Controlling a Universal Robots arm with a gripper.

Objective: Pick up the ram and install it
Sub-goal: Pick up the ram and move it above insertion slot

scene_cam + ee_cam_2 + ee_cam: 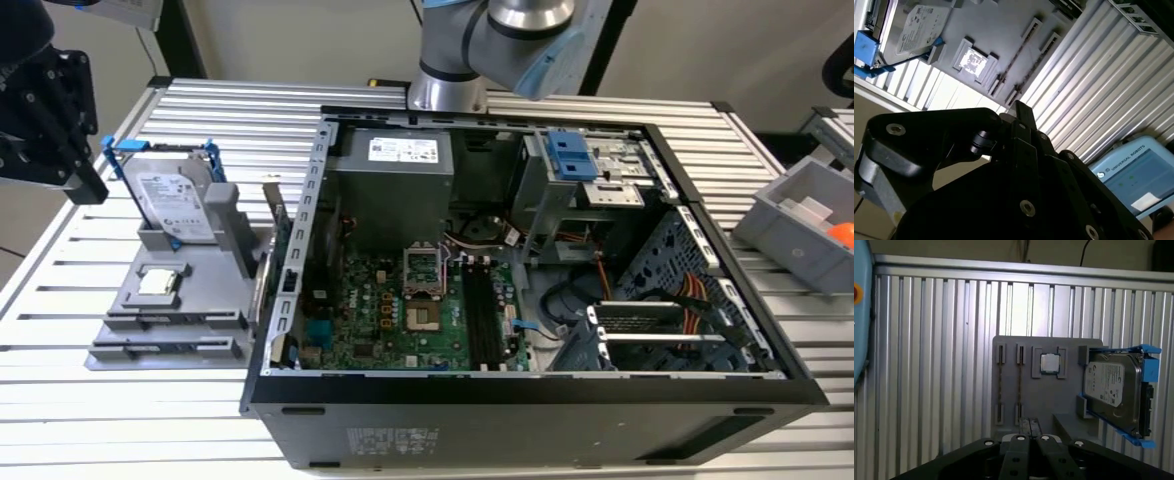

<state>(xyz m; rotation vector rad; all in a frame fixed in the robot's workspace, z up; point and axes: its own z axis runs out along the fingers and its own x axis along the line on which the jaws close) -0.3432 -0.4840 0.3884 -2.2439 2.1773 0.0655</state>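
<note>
My gripper (pixel 83 180) hangs at the exterior view's far left, above and to the left of the grey holder (pixel 200 300) beside the computer case. Its fingertips are pressed together with nothing between them in both wrist views (pixel 1029 424) (pixel 1021 107). Two thin strips stand on edge in the holder's long slots (pixel 999 390) (pixel 1017 53). They look like the ram, though edge-on I cannot tell their colour. The gripper is well apart from them. Black memory slots (pixel 483 310) lie on the motherboard inside the open case.
On the holder also stand a silver hard drive in a blue bracket (pixel 174 200) (pixel 1111 385) and a small square chip (pixel 158 282) (pixel 1049 364). The case wall (pixel 300 260) rises right of the holder. A grey bin (pixel 801 220) sits far right on the ribbed table (pixel 929 365).
</note>
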